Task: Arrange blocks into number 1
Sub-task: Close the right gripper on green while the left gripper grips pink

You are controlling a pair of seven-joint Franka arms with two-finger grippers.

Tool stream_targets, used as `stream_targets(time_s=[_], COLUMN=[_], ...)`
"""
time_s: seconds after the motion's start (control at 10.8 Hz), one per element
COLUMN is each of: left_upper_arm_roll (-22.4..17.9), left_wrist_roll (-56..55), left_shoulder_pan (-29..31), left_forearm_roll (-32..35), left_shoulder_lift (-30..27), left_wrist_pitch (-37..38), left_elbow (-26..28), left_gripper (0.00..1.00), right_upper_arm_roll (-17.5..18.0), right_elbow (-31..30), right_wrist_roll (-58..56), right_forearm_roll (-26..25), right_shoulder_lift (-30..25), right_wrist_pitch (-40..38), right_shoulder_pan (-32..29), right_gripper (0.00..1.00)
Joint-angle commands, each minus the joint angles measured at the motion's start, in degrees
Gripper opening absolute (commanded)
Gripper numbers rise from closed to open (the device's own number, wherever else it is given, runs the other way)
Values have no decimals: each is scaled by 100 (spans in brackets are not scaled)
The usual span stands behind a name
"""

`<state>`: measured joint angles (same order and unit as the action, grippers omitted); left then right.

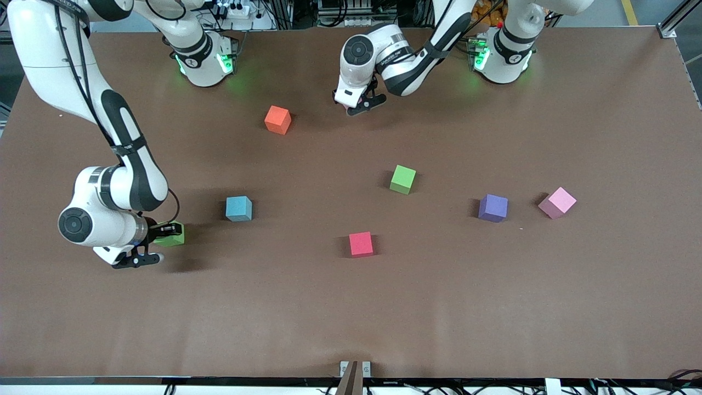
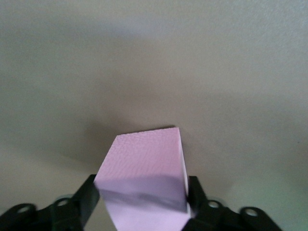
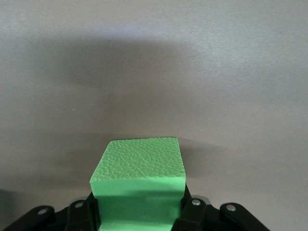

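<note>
Landmark: the small matte red cube [image 1: 361, 244], nearest the front camera of all the blocks, about mid-table.
Right gripper [image 1: 143, 245]: low at the right arm's end of the table, level with the red cube; its black fingers [image 3: 188, 211] press both sides of a small matte green cube [image 3: 138, 185], clamped on it.
Light blue matte cube [image 1: 239, 208]: a little farther from the front camera than the red cube, toward the right arm's end.
Purple matte cube [image 1: 492, 208]: about as far as the blue one, toward the left arm's end from the red cube.
Pink matte cube on the table [image 1: 557, 202]: just past the purple cube, turned cornerwise.
Second green matte cube [image 1: 402, 179]: farther than the red cube, slightly toward the left arm's end.
Orange matte cube [image 1: 277, 120]: much farther than the red cube, toward the right arm's end.
Left gripper [image 1: 359, 107]: farthest from the red cube, near the bases; its fingers [image 2: 86, 202] flank a second pink matte cube [image 2: 144, 168] and are closing, not yet gripping it.
</note>
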<state>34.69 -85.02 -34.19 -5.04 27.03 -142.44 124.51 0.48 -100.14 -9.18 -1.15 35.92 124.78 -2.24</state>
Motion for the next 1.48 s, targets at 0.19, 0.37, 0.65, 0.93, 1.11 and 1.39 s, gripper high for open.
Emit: stream_targets(time_s=[0.19,0.37,0.65,0.93,1.11,1.39], left_upper_arm_roll=[-50,-50,-42,-42,-33,-42], left_wrist_roll=[-59,-33,-6,213,240,179], left_shoulder_pan=[-158,-254,-307,-395,-404,-404], left_forearm_roll=[800,1362,1962,2156,2297,2306], left_shoulder_lift=[4,13,13,22,48,57], left_wrist_pitch=[-134,-143,-143,-143,-143,-143], left_elbow=[-5,3,12,12,3,-5], left_gripper=[0,0,0,0,0,99], right_upper_arm_roll=[374,374,382,513,585,585], right_elbow=[292,381,443,504,513,539], right_wrist_roll=[180,206,479,662,874,927], right_forearm_roll=[9,18,18,27,27,281], right_shoulder_lift=[-445,-568,-648,-657,-692,-701], right_wrist_pitch=[-1024,-1245,-1307,-1430,-1430,-1439], right_shoulder_pan=[118,311,505,523,523,567], right_gripper=[10,10,11,11,11,12])
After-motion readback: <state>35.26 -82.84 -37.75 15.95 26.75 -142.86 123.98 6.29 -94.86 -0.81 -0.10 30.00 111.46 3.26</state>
